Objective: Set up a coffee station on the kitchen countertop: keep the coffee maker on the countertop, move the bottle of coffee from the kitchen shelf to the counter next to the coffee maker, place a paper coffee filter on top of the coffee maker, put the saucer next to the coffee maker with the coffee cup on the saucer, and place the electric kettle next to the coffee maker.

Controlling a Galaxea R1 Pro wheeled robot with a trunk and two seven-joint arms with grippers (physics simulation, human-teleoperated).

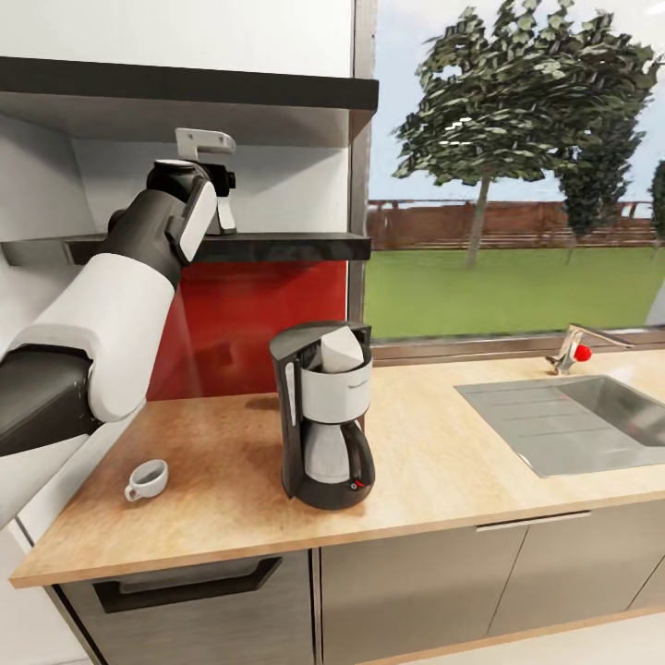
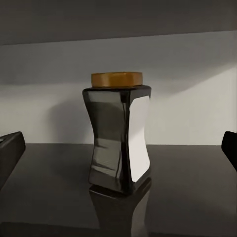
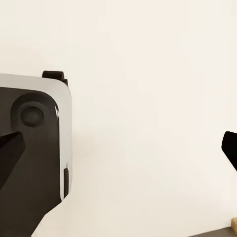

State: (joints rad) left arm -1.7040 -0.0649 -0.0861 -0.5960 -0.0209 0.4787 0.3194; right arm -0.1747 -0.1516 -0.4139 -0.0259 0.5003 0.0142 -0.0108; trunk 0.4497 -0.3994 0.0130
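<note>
The surface [image 1: 443,434] spans the lower frame, carrying the coffee maker [image 1: 323,427] at centre, a paper coffee filter [image 1: 340,351] seated in its top. At upper left, the kitchen shelf [image 1: 277,246] holds the bottle of coffee [image 2: 118,133], centred between the left end effector's [image 1: 220,199] spread fingers, seemingly lined up for grasping. The empty coffee cup [image 1: 148,478] sits lower left.

We see a home kitchen: a wooden countertop [image 1: 443,434] over grey cabinets [image 1: 416,591], a steel sink [image 1: 573,420], a coffee maker [image 1: 325,416].
</note>
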